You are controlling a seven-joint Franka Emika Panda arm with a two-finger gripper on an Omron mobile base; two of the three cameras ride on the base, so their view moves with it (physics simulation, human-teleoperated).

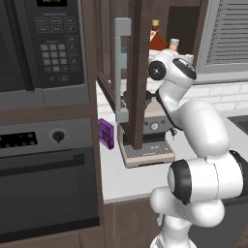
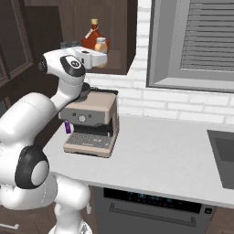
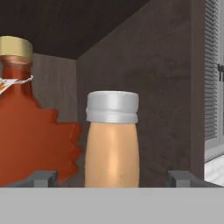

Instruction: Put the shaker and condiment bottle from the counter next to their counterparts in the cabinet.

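Note:
The pale orange-tan condiment bottle (image 3: 112, 140) with a light cap stands on the cabinet (image 2: 119, 32) shelf, just right of the deep red-orange bottle (image 3: 26, 131) with a yellow cap. My gripper (image 3: 111, 177) is open, and a gap shows between each fingertip and the condiment bottle between them. In the right base view the gripper (image 2: 99, 57) reaches into the cabinet at the condiment bottle (image 2: 101, 46), beside the red-orange bottle (image 2: 93, 37). Two small dark-capped shakers (image 2: 64, 45) show behind the hand, too small to tell apart. The counter (image 2: 160, 151) is white.
The cabinet door (image 1: 138, 72) stands open with its grey bar handle (image 1: 119, 72) left of the arm. A coffee machine (image 2: 91, 121) sits under the cabinet, with a purple item (image 1: 106, 133) beside it. A microwave (image 1: 43, 43) and an oven (image 1: 48, 184) are at left, and a sink (image 2: 224, 151) at right.

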